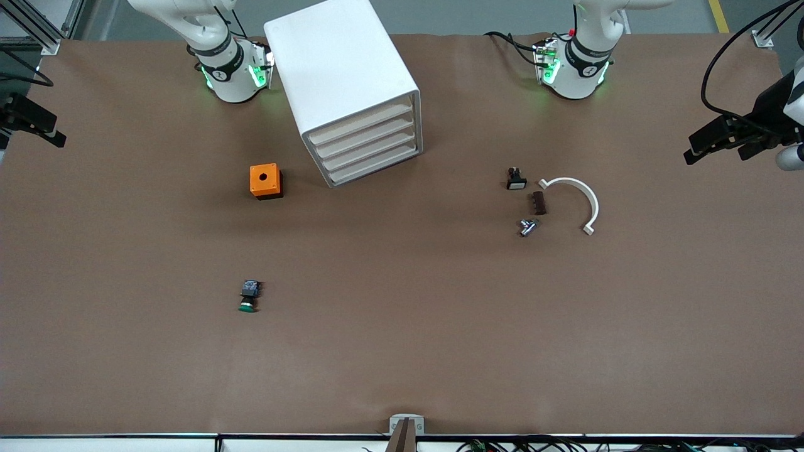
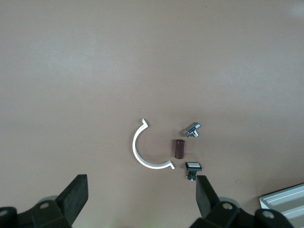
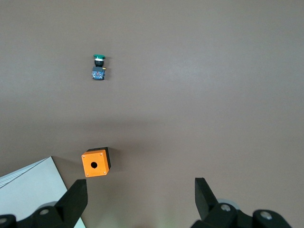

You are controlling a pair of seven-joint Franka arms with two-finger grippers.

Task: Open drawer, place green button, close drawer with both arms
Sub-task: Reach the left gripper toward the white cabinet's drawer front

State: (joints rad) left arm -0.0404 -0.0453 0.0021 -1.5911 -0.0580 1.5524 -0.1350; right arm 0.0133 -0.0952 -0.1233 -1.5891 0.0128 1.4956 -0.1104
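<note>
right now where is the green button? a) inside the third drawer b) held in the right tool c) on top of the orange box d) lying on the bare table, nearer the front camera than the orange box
d: the green button lies on the bare table, nearer the front camera than the orange box, and the cabinet's drawers are all shut.

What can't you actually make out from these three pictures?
- Cabinet, front view: its drawers are shut, so what is inside them is hidden.
- Both arms, front view: the top edge cuts them off, so neither pincer shows there.
- Small silver part, front view: too tiny to identify.
- Button: lying on its side; any markings are too small to read.
</note>
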